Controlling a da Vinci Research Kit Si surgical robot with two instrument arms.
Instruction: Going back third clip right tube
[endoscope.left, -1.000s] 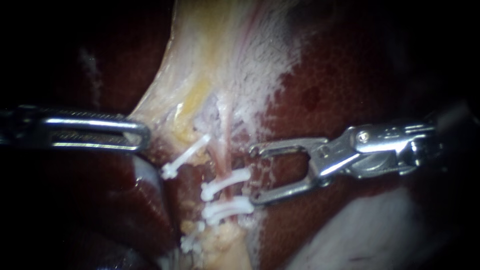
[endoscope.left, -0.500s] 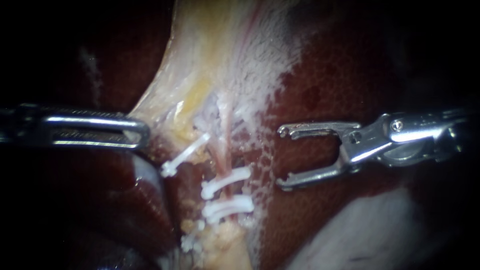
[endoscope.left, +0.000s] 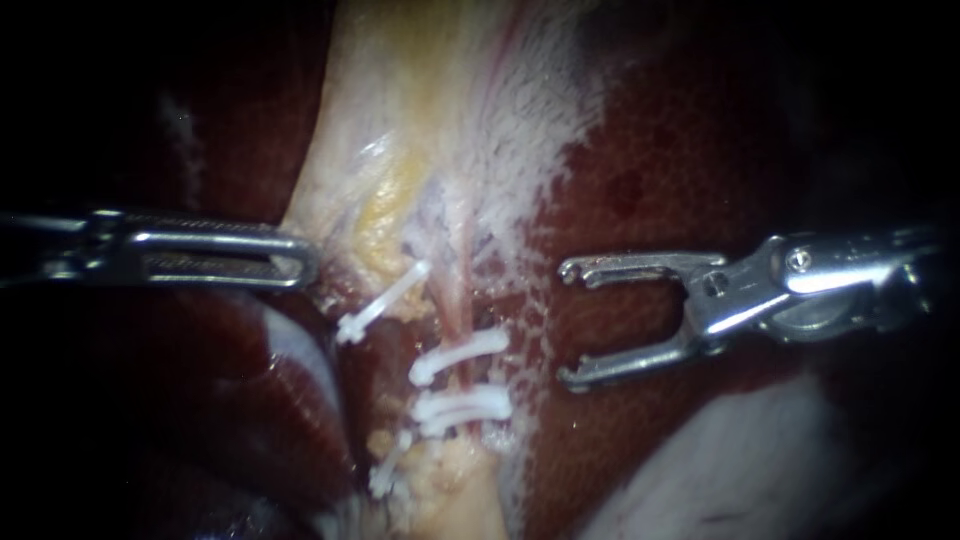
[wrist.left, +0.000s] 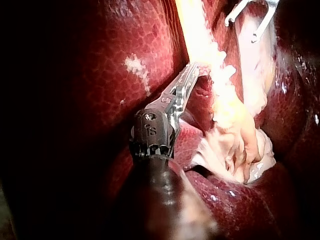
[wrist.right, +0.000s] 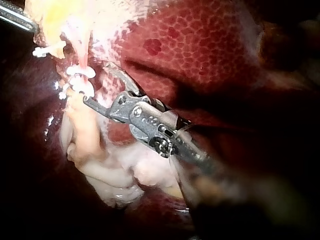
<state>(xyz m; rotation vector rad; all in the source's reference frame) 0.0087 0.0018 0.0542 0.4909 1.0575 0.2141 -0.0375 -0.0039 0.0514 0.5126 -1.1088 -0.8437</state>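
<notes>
- Could snag the white plastic clips (endoscope.left: 465, 405) on the thin pink right tube (endoscope.left: 455, 300), frame centre, with the wide-open, empty claw of the silver right instrument (endoscope.left: 568, 325) nearby.
- Could tear the pale yellowish tissue (endoscope.left: 350, 190) clamped in the left instrument (endoscope.left: 303, 262) claw, centre-left.

The endoscope faces the clips (endoscope.left: 458, 362) closely, head-on. Wrist cameras look forward along the left instrument (wrist.left: 196, 67) and right instrument (wrist.right: 96, 83); all share the pale tissue (endoscope.left: 420, 120).

Shiny steel on both

The left instrument (endoscope.left: 290, 258) has a long, slotted silver tip. The right instrument (endoscope.left: 567, 323) has thin arms with hooked ends and a small screw (endoscope.left: 798, 260) at the hinge. Dark shafts (wrist.left: 160, 200) behind.
</notes>
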